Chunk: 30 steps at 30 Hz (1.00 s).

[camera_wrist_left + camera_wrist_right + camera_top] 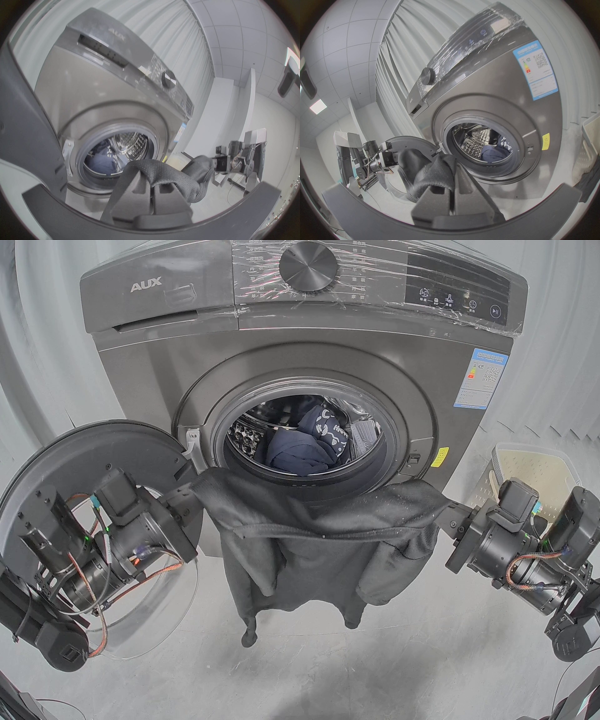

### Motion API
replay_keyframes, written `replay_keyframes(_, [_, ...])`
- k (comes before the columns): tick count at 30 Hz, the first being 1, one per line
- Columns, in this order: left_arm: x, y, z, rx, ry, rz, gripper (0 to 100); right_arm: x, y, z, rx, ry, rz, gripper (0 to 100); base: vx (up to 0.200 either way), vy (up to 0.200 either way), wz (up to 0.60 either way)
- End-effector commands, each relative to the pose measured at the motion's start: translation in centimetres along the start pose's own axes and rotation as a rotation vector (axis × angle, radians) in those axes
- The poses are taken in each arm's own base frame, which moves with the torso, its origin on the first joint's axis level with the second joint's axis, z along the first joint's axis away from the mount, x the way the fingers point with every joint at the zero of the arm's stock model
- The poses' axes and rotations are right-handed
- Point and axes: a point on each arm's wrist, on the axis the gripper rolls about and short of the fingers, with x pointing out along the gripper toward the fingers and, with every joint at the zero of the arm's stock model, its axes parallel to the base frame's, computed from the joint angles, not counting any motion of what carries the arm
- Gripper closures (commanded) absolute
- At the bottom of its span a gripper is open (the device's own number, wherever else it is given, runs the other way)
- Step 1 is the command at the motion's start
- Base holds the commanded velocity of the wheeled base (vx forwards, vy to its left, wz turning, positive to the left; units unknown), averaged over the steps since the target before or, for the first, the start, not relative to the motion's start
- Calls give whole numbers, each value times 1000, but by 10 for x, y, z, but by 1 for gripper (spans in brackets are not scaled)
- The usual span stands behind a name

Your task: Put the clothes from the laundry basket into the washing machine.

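A dark grey garment (312,534) hangs stretched between my two grippers, just in front of and below the washing machine's open drum (306,434). My left gripper (194,490) is shut on its left edge, and the cloth (168,178) drapes over its fingers. My right gripper (447,512) is shut on the right edge, with the cloth (437,172) bunched over its fingers. Dark blue clothes (300,449) lie inside the drum. The pale laundry basket (537,474) stands on the floor at the right of the machine.
The machine's round door (81,471) is swung open to the left, behind my left arm. Grey floor (350,665) lies free below the hanging garment. Curtains hang behind the machine on both sides.
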Motion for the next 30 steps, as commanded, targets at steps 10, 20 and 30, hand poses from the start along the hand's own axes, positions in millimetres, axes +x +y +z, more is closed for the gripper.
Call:
replay_keyframes(10, [5,0,33,35,-132,-6,100,12,-20,-6,-40,-32,-61,100,0,0,0])
replay_keyframes(20, [4,-2,41,46,-159,-5,100,20,-17,5,-89,-107,-90,100,0,0,0])
replay_keyframes(30, [4,-2,35,44,-139,-6,100,21,-16,9,-102,-129,-107,100,0,0,0])
